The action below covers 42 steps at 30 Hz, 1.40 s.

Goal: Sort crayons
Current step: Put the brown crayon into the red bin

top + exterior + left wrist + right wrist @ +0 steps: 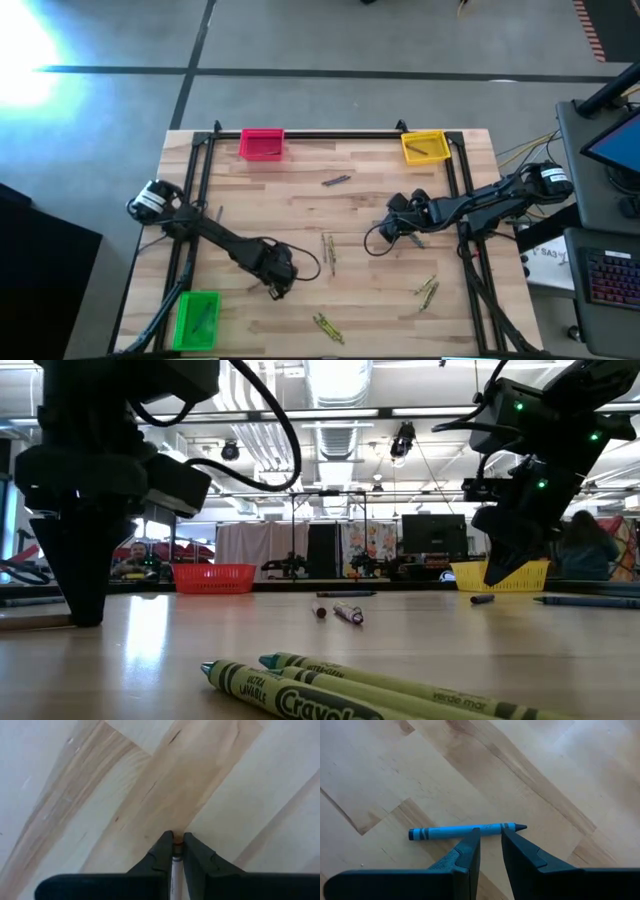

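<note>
Crayons lie scattered on the wooden table: one far out, a pair in the middle, some near the right, and green ones by the near edge. My left gripper points straight down near the table's left middle, shut on a crayon with a reddish tip. My right gripper hovers right of centre with a narrow gap between its fingers. It is just above a blue crayon that lies flat on the wood. My left gripper pinches a crayon between its two fingertips. The reddish end peeks out past the fingertips, and the pale body runs back between them. The fingers come from above, pointing down, and lie across it. I cannot tell whether it is clear of the table.
A pink bin and a yellow bin stand at the far edge, and a green bin at the near left corner. A black frame runs round the table. A pair of crayons lies between the two arms.
</note>
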Available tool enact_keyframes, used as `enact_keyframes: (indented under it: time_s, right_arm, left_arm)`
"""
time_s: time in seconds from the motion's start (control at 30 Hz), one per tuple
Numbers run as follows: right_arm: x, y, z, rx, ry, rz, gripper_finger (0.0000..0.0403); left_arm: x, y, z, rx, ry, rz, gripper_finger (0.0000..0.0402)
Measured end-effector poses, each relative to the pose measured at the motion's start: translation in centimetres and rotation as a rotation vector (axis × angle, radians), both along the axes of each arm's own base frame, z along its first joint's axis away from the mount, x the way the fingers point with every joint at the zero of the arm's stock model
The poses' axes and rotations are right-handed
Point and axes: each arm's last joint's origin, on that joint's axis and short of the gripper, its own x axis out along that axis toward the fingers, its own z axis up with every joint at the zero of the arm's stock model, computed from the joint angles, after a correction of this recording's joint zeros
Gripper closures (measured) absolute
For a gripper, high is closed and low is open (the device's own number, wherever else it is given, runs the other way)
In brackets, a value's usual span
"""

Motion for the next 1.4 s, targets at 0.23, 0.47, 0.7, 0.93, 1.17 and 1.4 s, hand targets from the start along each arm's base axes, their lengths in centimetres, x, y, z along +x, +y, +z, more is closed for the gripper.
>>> enact_keyframes:
  time_s: [0.23,0.47,0.7,0.93,1.17,1.4]
  right_arm:
    - [0.0,0.0,0.0,0.0,0.002,0.004,0.033]
    - [0.0,0.0,0.0,0.003,0.008,0.015,0.033]
    - [-0.2,0.0,-0.2,-0.001,0.017,0.022,0.033]
    - [0.1,0.0,-0.1,0.0,-0.012,0.021,0.033]
    - [0.9,0.0,0.3,0.007,-0.104,0.021,0.033]
    - [1.0,0.1,0.3,0.008,-0.116,0.021,0.033]
  left_arm:
    - [0.6,3.4,0.8,0.009,0.022,-0.054,0.0399]
    - [1.0,9.0,1.9,0.241,-0.007,-0.034,0.04]
    - [0.7,14.5,1.9,0.333,-0.218,0.044,0.04]
    - [-0.4,16.9,0.0,0.379,-0.534,0.046,0.04]
    - [-1.5,18.4,-0.6,0.418,-0.654,0.098,0.04]
    - [-2.3,18.7,-0.6,0.424,-0.614,0.088,0.04]
